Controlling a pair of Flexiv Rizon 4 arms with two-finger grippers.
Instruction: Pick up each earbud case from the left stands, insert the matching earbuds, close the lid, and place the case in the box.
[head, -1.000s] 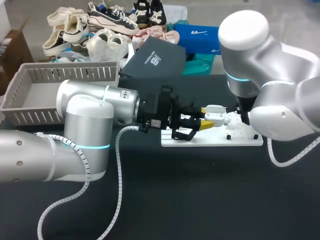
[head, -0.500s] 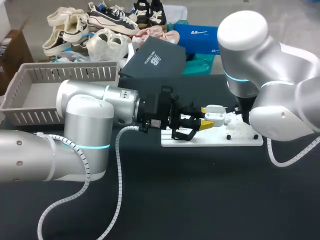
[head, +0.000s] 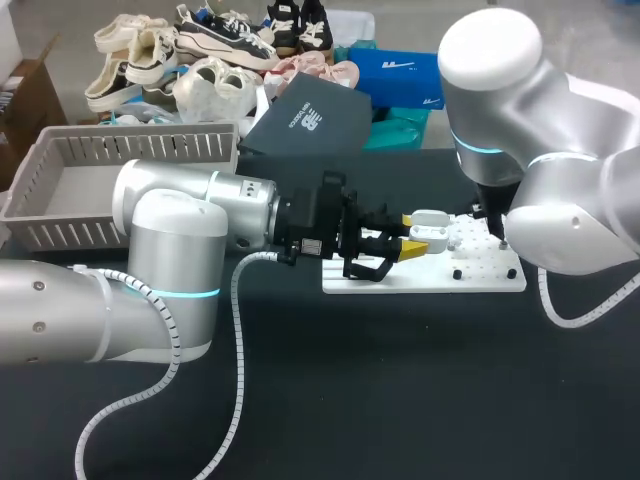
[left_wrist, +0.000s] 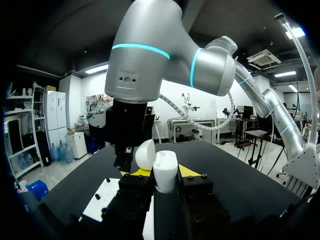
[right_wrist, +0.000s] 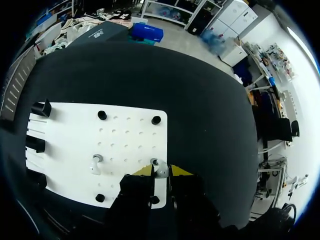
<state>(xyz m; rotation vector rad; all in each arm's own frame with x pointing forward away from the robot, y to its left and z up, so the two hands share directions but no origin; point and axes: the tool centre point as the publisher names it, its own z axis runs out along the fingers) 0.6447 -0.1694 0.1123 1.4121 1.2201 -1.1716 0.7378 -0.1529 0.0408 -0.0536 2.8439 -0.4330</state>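
Observation:
A white earbud case (head: 430, 224) with its lid up sits between the yellow tips of my left gripper (head: 418, 241), held level above the white stand board (head: 480, 276). The left wrist view shows the case (left_wrist: 166, 165) clamped from both sides and its open lid (left_wrist: 145, 154) towards my right arm (left_wrist: 130, 120). My right gripper (head: 497, 234) points down at the board's right part. In the right wrist view it (right_wrist: 161, 172) is shut on a small whitish earbud (right_wrist: 160, 167) at the board's edge. A second earbud (right_wrist: 95, 164) lies on the board (right_wrist: 70, 130).
Black pegs (right_wrist: 156, 120) stand on the board and black stands (right_wrist: 41, 107) line its far end. A grey slatted basket (head: 60, 180) sits at the table's back left, with a dark shoe box (head: 305, 120) behind the board. Bare dark tabletop lies in front.
My right arm's upper body has shifted a little to the right and up, its gripper staying over the board. The left arm and the case have not moved.

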